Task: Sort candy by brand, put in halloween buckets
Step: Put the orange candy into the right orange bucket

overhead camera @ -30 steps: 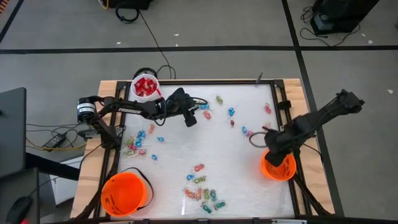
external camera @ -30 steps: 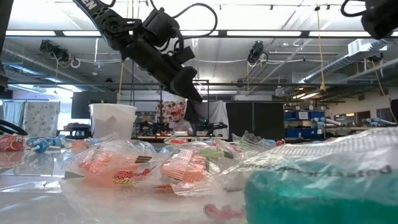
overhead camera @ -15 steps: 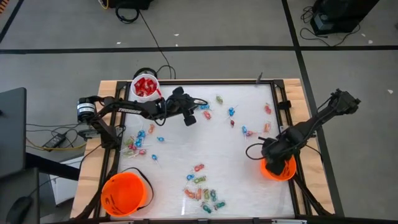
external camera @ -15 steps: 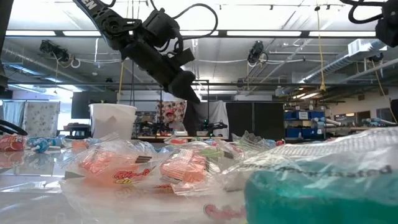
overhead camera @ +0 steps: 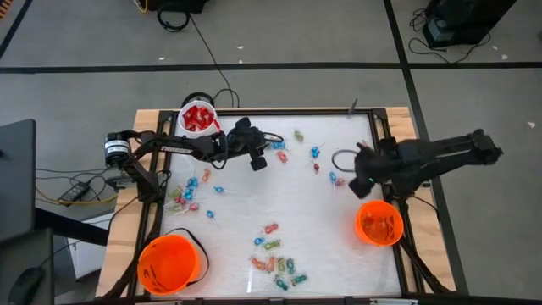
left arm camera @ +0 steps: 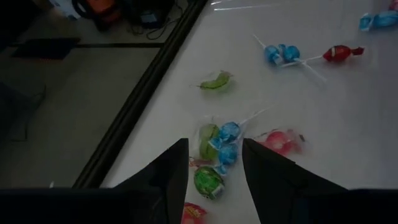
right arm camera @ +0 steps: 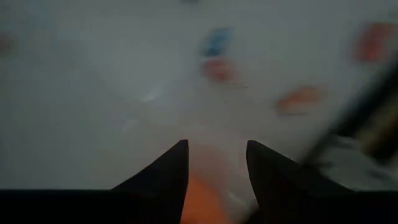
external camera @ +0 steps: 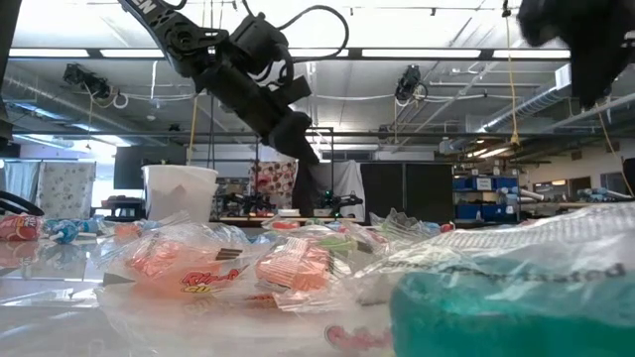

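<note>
Candy lies scattered over the white table: a cluster near the front, another at the left, and a few lollipops toward the far side. My left gripper hangs open above the table beside those lollipops. In the left wrist view, green and blue pieces show beyond its fingers. My right gripper is open and holds nothing, just to the far side of the small orange bucket. A larger orange bucket stands near left. A white pail with red candy stands far left.
A dark frame rail runs along the table's right side. Loose candies lie close to my right gripper. In the low view, red packets and crinkled wrappers fill the foreground. There is open table in the middle.
My right gripper has risen from over the small orange bucket. It has swung toward the table's far edge and now stands beyond the bucket's rim, with its arm stretched out more level. My left arm has kept still.
</note>
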